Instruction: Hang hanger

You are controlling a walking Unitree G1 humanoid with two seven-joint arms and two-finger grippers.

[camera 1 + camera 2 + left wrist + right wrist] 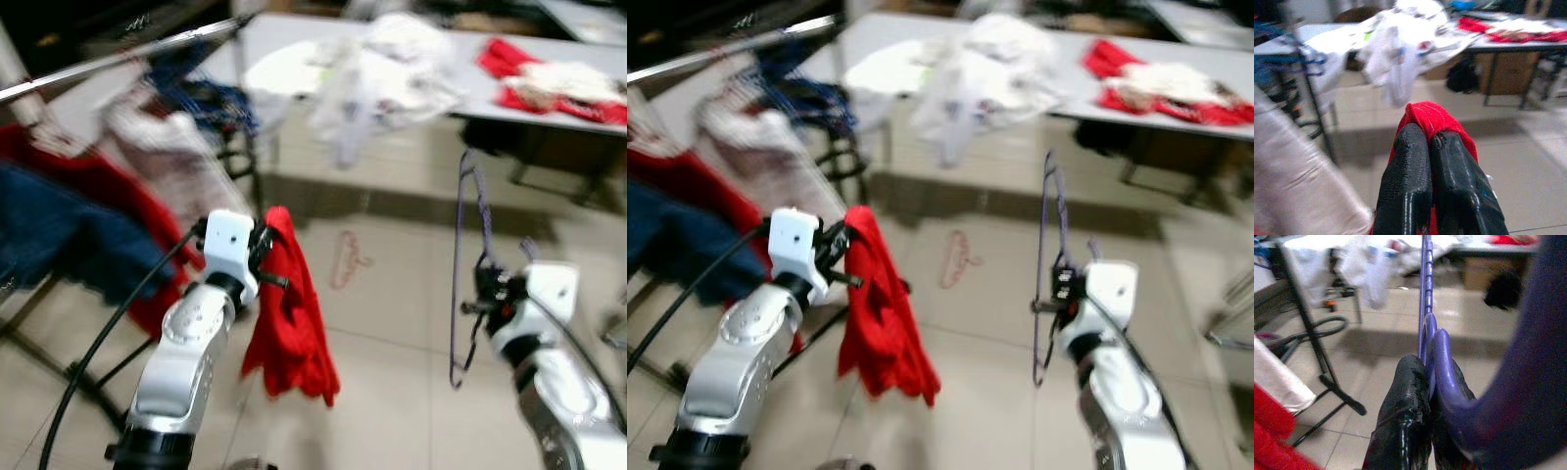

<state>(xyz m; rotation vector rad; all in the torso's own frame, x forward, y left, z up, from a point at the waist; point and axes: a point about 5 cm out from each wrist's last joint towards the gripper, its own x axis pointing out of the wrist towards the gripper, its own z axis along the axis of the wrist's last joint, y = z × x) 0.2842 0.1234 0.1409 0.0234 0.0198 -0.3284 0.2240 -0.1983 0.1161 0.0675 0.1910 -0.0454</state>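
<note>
While the head views are blurred, a grey table spans the far side, heaped with white clothes and red clothes. On the robot's left, a clothes rack carries red, blue and pale garments. Lower and nearer, the left gripper is clamped onto a red garment, which droops from its fingers above the tiled floor. On the right, the right gripper pinches a purple hanger, held upright in the air well apart from the rack. A small red hanger lies on the floor between the arms.
</note>
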